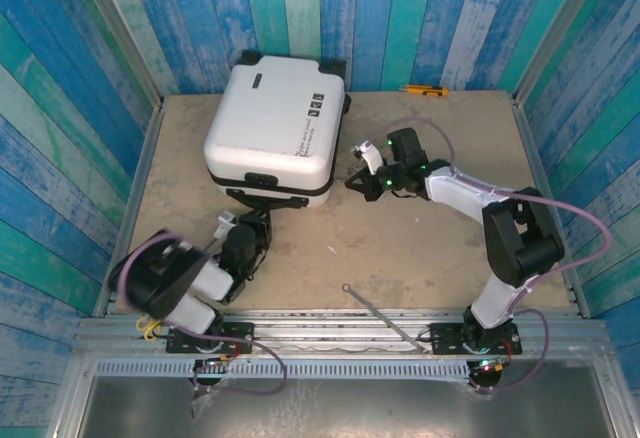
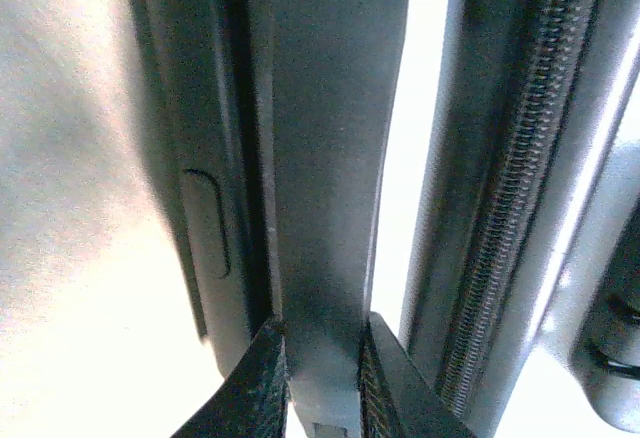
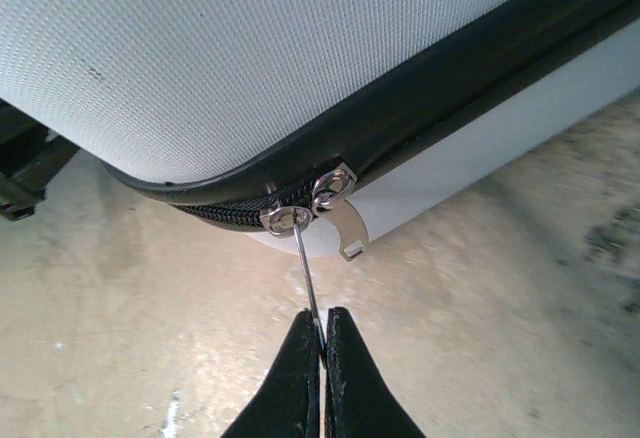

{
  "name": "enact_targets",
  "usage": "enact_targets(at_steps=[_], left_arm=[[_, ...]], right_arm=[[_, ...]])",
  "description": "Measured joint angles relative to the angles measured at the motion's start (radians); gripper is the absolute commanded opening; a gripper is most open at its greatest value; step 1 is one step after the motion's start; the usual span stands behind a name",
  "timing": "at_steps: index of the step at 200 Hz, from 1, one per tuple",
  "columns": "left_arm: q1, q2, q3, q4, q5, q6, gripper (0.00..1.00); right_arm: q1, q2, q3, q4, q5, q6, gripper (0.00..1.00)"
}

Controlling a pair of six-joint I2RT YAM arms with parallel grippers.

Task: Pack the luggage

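Pinched shut in the right tool (image 3: 322,326), a thin zipper pull (image 3: 306,273) ran straight ahead to a corner of the white luggage (image 1: 275,123) near the counter's (image 1: 420,248) far edge; the left tool (image 2: 320,358) clamped its handle (image 2: 320,208).

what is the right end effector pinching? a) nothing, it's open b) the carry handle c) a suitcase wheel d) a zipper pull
D: in the right wrist view the right end effector is shut on the thin metal zipper pull at a rounded corner of the luggage.
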Motion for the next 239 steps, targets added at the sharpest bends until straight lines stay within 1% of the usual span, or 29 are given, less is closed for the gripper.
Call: enact_targets(at_steps=[16,24,29,40,45,49,50,52,54,57,64,65,67,68,70,73,83,113,133,146,158,173,184,197,213,227,239], left_arm=[[0.022,-0.227,0.011,-0.265,0.001,0.044,0.00],[0.034,-0.329,0.012,-0.367,-0.005,0.067,0.00],[0.048,-0.391,0.011,-0.431,-0.018,0.082,0.00],[0.101,-0.499,0.010,-0.553,-0.049,0.119,0.00],[0.122,-0.525,0.010,-0.595,-0.060,0.138,0.12],[0.143,-0.540,0.011,-0.629,-0.069,0.153,0.35],[0.145,-0.542,0.011,-0.634,-0.071,0.155,0.38],[0.153,-0.546,0.011,-0.652,-0.073,0.167,0.49],[0.160,-0.548,0.013,-0.670,-0.077,0.179,0.57],[0.169,-0.550,0.016,-0.702,-0.080,0.201,0.64],[0.176,-0.545,0.023,-0.736,-0.080,0.238,0.75],[0.177,-0.544,0.026,-0.743,-0.080,0.246,0.78],[0.177,-0.542,0.031,-0.753,-0.079,0.257,0.84],[0.177,-0.542,0.033,-0.755,-0.079,0.261,0.85],[0.177,-0.541,0.039,-0.762,-0.079,0.272,0.88],[0.177,-0.537,0.046,-0.769,-0.076,0.284,0.99],[0.178,-0.523,0.077,-0.801,-0.072,0.323,0.94],[0.183,-0.513,0.090,-0.840,-0.059,0.375,0.94],[0.184,-0.551,0.114,-0.924,-0.050,0.407,0.94],[0.183,-0.623,0.131,-1.016,-0.046,0.445,0.94],[0.182,-0.723,0.145,-1.094,-0.062,0.492,0.94],[0.180,-0.869,0.163,-1.165,-0.116,0.571,0.94],[0.180,-0.976,0.172,-1.190,-0.183,0.650,0.94],[0.180,-1.079,0.167,-1.171,-0.277,0.778,0.94],[0.180,-1.154,0.132,-1.102,-0.370,0.927,0.94],[0.180,-1.154,0.079,-1.011,-0.421,1.024,0.94],[0.180,-1.095,0.029,-0.917,-0.460,1.114,0.94]], right_arm=[[0.010,0.028,0.029,-0.021,-0.035,-0.001,0.00],[0.012,0.040,0.041,-0.026,-0.023,0.002,0.02],[0.010,0.049,0.050,-0.025,0.019,0.008,0.07],[-0.020,0.076,0.063,-0.024,0.087,0.033,0.26],[-0.032,0.085,0.064,-0.023,0.113,0.034,0.32],[-0.043,0.094,0.064,-0.024,0.133,0.043,0.36],[-0.045,0.095,0.063,-0.024,0.138,0.043,0.37],[-0.050,0.097,0.062,-0.024,0.148,0.048,0.39],[-0.054,0.098,0.061,-0.024,0.155,0.053,0.41],[-0.060,0.101,0.058,-0.024,0.168,0.053,0.45],[-0.068,0.102,0.052,-0.026,0.196,0.069,0.66],[-0.069,0.102,0.051,-0.026,0.198,0.072,0.70],[-0.070,0.102,0.050,-0.027,0.206,0.079,0.88],[-0.070,0.101,0.049,-0.027,0.208,0.080,0.94],[-0.070,0.101,0.048,-0.027,0.211,0.081,0.98],[-0.069,0.100,0.047,-0.027,0.219,0.085,1.00],[-0.064,0.094,0.042,-0.026,0.238,0.097,1.00],[-0.048,0.011,0.000,-0.035,0.294,0.112,1.00],[-0.051,-0.091,-0.045,-0.036,0.357,0.113,1.00],[-0.062,-0.166,-0.090,-0.016,0.400,0.116,1.00],[-0.081,-0.237,-0.143,0.012,0.437,0.121,1.00],[-0.116,-0.316,-0.211,0.056,0.472,0.122,1.00],[-0.140,-0.366,-0.264,0.099,0.513,0.114,1.00],[-0.163,-0.418,-0.338,0.163,0.588,0.100,1.00],[-0.179,-0.459,-0.424,0.247,0.664,0.070,1.00],[-0.199,-0.478,-0.501,0.334,0.693,0.034,1.00],[-0.224,-0.479,-0.563,0.413,0.701,0.007,1.00]])
